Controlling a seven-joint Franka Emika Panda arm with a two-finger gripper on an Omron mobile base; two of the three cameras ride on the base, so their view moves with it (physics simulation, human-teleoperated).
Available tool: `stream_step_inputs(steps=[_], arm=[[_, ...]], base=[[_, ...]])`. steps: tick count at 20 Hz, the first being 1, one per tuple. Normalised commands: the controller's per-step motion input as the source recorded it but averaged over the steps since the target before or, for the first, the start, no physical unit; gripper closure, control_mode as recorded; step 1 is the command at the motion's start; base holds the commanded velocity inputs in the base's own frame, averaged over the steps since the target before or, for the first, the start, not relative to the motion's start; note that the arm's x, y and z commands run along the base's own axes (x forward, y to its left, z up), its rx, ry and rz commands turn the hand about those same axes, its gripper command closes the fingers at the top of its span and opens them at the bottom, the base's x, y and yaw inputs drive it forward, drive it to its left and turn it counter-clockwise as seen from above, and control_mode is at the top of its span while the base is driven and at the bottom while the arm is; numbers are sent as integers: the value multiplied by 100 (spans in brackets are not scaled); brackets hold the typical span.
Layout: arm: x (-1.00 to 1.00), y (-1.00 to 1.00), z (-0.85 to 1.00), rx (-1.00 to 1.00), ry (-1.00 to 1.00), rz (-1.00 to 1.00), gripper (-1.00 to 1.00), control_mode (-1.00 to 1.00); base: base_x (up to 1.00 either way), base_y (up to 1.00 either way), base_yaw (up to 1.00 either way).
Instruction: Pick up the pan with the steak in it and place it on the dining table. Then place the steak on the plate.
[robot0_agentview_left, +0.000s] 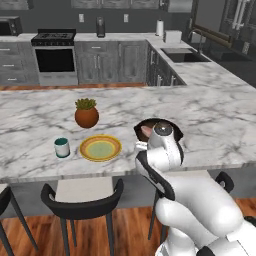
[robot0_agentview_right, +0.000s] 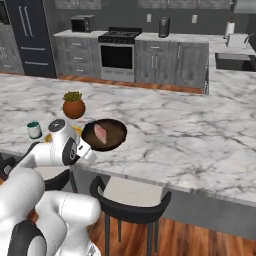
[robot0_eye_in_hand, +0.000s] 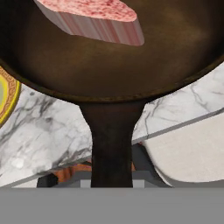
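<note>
A long white-and-grey marble worktop (robot0_agentview_left: 45, 115), the dining table of this kitchen, runs across the middle of the room, its near edge overhanging dark stools (robot0_agentview_left: 82, 197) with pale seats that stand on a wood floor (robot0_agentview_right: 190, 240). Behind it grey cabinets (robot0_agentview_left: 107, 60) line the back wall, with a black stove (robot0_agentview_left: 54, 52), a microwave (robot0_agentview_right: 82, 23) and, on the side counter, a sink (robot0_agentview_left: 182, 55). On the worktop stand a terracotta plant pot (robot0_agentview_left: 86, 116) with a green plant, a small teal-and-white mug (robot0_agentview_left: 62, 147) and, near the mug, the plate (robot0_agentview_left: 100, 148) with its yellow-orange rim and pale green centre; the pot sits just behind the plate. The plate carries nothing. The dark round pan (robot0_agentview_right: 105, 134) is at the near edge of the worktop just beside the plate, and whether it rests on the marble or is held just above it cannot be told. The pinkish-red steak (robot0_agentview_right: 101, 133) lies inside the pan, towards the side away from the handle (robot0_eye_in_hand: 111, 144) in the hand view. The gripper (robot0_agentview_right: 89, 149) is pressed together on the pan's short dark handle, which juts back over the table's edge towards the robot, with a stool seat below it.
</note>
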Motion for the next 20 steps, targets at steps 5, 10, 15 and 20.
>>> stream_step_inputs(steps=[5, 10, 15, 20], arm=[[20, 1, -37, 0, 8, 0, 100, -100], [35, 9, -43, 0, 7, 0, 100, -100], [40, 17, -32, 0, 6, 0, 100, -100], [43, 18, -19, 1, 9, 0, 100, -100]], base=[[0, 0, 0], [0, 0, 0], [0, 0, 0], [0, 0, 0]])
